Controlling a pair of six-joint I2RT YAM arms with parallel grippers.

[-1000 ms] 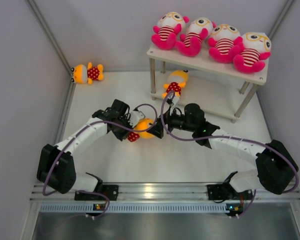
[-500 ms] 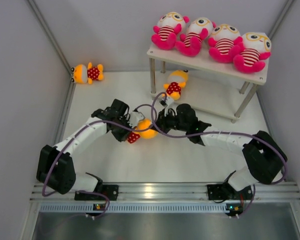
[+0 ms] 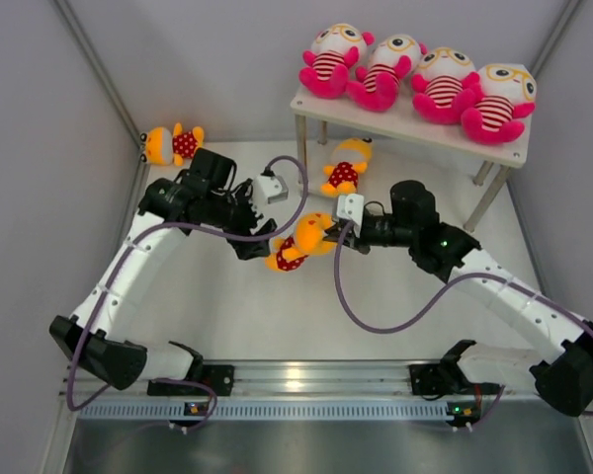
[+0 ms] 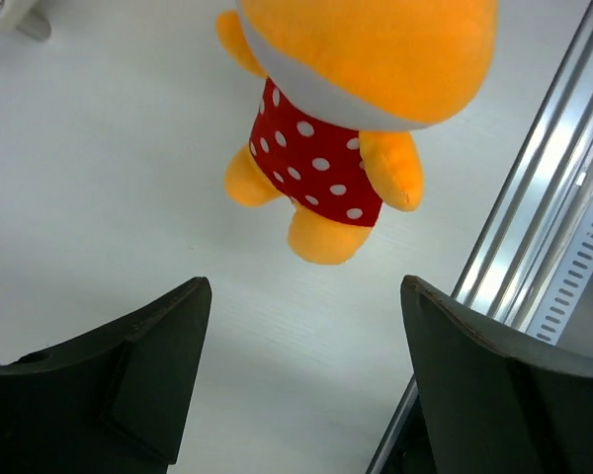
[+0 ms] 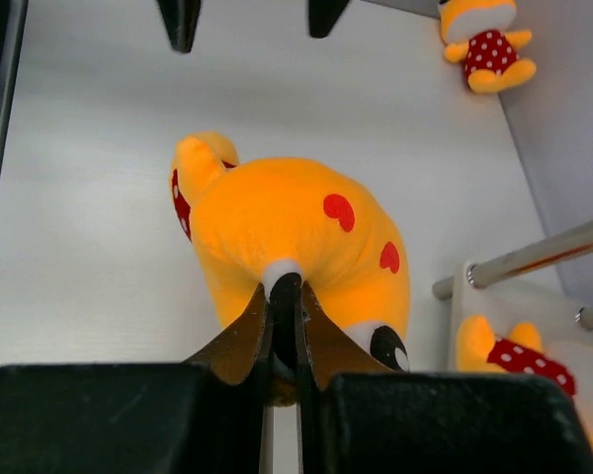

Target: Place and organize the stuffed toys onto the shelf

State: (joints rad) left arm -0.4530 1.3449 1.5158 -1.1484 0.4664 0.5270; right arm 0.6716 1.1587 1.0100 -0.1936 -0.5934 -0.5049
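- Right gripper [image 5: 285, 286] [image 3: 334, 237]: fingers pinched nearly together on a fold of plush at the head of an orange doll [image 5: 287, 222]; grip plainly seen in the right wrist view.
- Left gripper [image 4: 304, 296] [image 3: 253, 241]: fingers spread wide, nothing between them; tips stood just short of the same doll's feet, apart from it.
- Orange doll [image 3: 298, 245] [image 4: 321, 168]: red white-dotted body, held at the centre of the overhead frame between the two grippers, head toward the right gripper, feet toward the left. It hung clear of the table [image 3: 227, 316].
- Second orange doll [image 3: 344, 166] [image 5: 504, 355]: lay by the shelf's left legs, below the top board; whether on the lower board or the table could not be told.
- Third orange doll [image 3: 173, 144] [image 5: 489, 44]: lay on the table at upper left of the overhead frame, near the side wall, well apart from both grippers.
- Shelf [image 3: 405, 123]: upper right of the overhead frame, pale board on thin metal legs.
- Pink dolls [image 3: 331, 61]: four in a row along the top board, side by side, filling its width.
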